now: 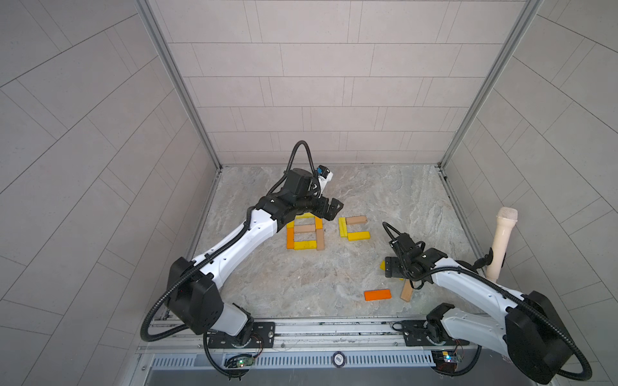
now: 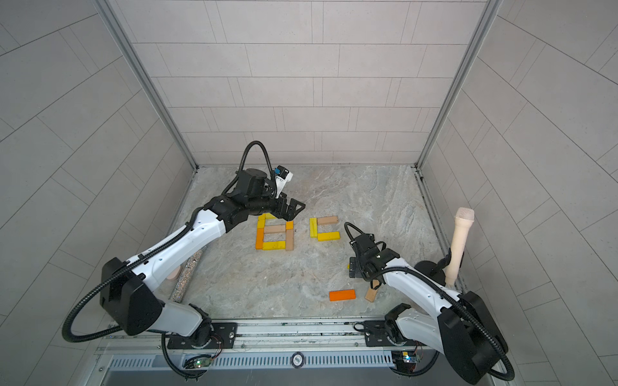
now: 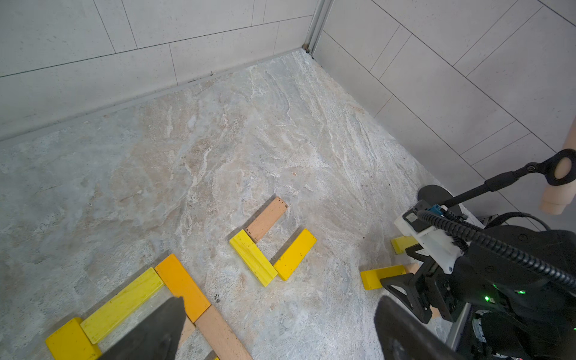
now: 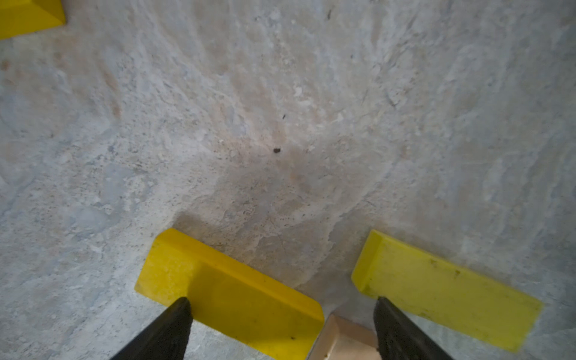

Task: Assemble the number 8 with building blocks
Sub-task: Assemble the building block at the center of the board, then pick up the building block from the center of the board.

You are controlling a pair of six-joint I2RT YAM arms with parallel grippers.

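Note:
The number 8 point(image 1: 305, 245) lies left of centre on the stone floor, made of yellow, orange and tan bars; my left arm covers its far end. My left gripper point(image 1: 329, 209) hovers open over the figure's far right corner, holding nothing point(image 3: 280, 314). Right of it, three building blocks point(image 1: 358, 236) form a C shape point(image 3: 254, 257). My right gripper point(image 1: 388, 267) points down, open, low over loose blocks. In the right wrist view its fingertips point(image 4: 282, 302) straddle a tan block, with a yellow block point(image 4: 230, 296) on each side of it.
An orange block point(image 1: 377, 294) and a tan block point(image 1: 407, 290) lie near the front right. A cream microphone-shaped cylinder point(image 1: 501, 244) stands in a holder by the right wall. A glittery silver cylinder point(image 2: 187, 275) lies under my left arm. Tiled walls close three sides.

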